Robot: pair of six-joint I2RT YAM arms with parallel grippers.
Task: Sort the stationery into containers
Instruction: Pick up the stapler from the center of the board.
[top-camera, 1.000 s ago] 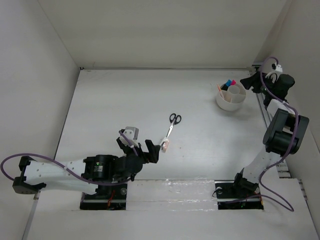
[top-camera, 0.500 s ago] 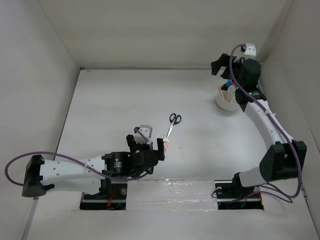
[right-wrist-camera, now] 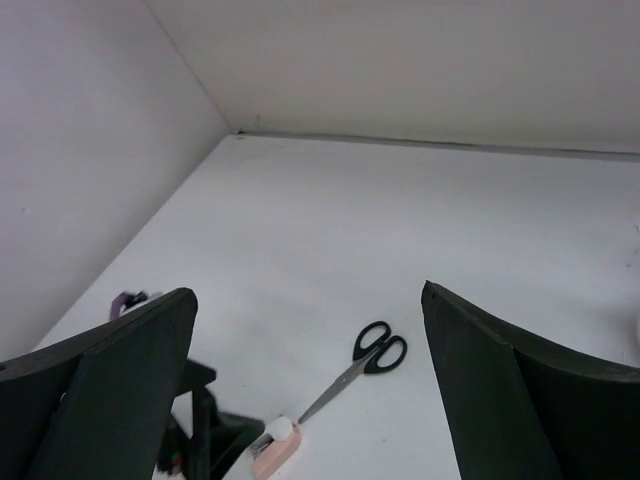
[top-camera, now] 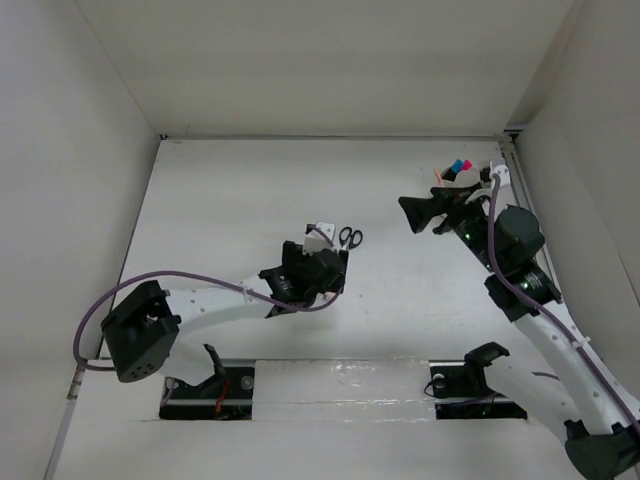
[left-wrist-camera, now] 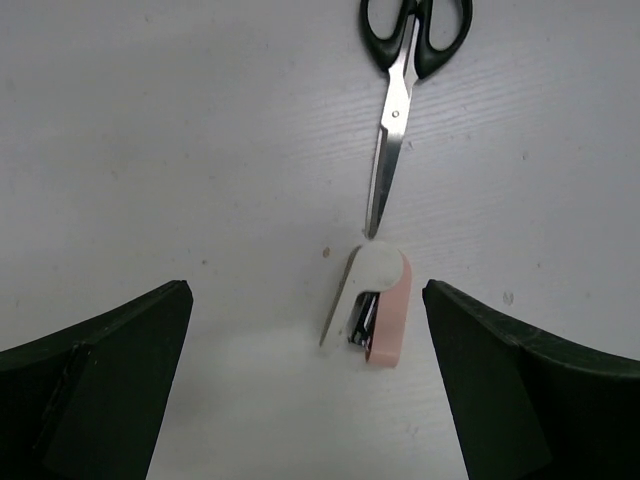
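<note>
While my left gripper [left-wrist-camera: 305, 300] is hovering, fingers spread wide, over the pink piece [left-wrist-camera: 382, 312], I am lining up its pickup; the next move, I judge, calls for lowering squarely, clear of the scissors [left-wrist-camera: 398, 110].

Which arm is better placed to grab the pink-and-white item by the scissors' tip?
Left: the left gripper hangs open directly over the pink-and-white item. The right gripper, also open, sits farther off.
</note>
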